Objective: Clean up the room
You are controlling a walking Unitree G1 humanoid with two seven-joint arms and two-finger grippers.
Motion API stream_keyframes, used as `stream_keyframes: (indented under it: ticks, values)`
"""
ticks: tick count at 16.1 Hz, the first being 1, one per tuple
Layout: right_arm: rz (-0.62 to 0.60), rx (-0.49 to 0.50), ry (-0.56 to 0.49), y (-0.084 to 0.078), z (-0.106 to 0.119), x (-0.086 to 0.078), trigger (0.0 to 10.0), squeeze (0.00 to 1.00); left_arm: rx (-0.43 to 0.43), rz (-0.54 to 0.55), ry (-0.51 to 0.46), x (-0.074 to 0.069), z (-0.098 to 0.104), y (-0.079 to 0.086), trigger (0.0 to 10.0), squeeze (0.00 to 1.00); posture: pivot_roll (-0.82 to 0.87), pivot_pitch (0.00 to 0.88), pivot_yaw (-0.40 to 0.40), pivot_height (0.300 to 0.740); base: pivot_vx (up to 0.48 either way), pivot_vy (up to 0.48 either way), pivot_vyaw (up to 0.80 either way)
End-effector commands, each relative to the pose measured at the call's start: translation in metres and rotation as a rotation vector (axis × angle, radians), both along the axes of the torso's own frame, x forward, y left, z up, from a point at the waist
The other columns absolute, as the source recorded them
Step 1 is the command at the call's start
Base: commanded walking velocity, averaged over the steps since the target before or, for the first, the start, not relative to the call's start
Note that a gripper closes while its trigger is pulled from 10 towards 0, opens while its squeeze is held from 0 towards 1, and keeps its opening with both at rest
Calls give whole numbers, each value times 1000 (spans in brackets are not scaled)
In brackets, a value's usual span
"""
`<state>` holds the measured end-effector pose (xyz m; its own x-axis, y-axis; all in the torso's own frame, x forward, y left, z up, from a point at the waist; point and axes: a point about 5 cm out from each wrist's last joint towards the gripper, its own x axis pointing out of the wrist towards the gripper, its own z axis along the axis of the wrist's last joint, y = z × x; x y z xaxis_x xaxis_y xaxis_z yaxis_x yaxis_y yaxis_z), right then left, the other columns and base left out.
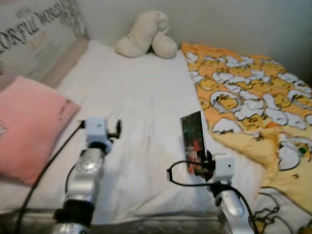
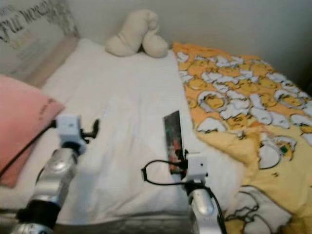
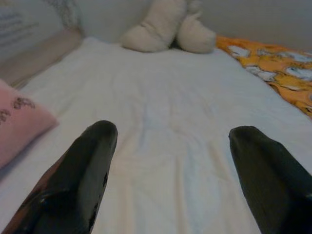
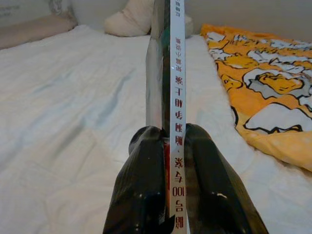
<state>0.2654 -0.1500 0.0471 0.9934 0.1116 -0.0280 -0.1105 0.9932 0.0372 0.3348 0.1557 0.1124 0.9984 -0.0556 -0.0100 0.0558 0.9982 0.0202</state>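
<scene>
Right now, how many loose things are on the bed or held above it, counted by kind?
Pillow: 1, the pink pillow at the left edge of the bed.
Soft toy: 1, the cream plush by the far wall.
Blanket: 1, the orange patterned blanket on the right side.
Book: 1, the book clamped upright in the right gripper.
Total: 4.

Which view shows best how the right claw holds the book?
The right wrist view: the book stands edge-on, spine clamped between both fingers of the right claw. The eye views show its dark cover upright over the white bed.
</scene>
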Motion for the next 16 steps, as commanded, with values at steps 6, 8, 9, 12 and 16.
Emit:
stream_keyframes:
  ticks: [6, 8, 9, 12, 16]
  values:
    - [22, 18, -63, -1, 15, 11, 0, 0, -48, 51, 17, -6, -6, -5, 10000, 0, 120, 0, -51, 740, 0, 472, 0]
    - [55, 28, -61, 1, 16, 13, 0, 0, -56, 43, 12, -9, -8, -12, 10000, 0, 125, 0, -59, 740, 0, 476, 0]
    - [64, 17, -59, 1, 16, 13, 0, 0, -49, 42, 8, -9, -7, -13, 10000, 0, 130, 0, -65, 740, 0, 476, 0]
    - [73, 5, -49, 0, 15, 14, 0, 0, -28, 5, 9, -7, -6, -17, 10000, 0, 131, 0, -68, 740, 0, 479, 492]
    - [102, 21, -26, 5, 10, 14, 0, 0, 46, -150, -72, 5, 18, -36, 10000, 0, 132, 0, -66, 740, 88, 0, 136]
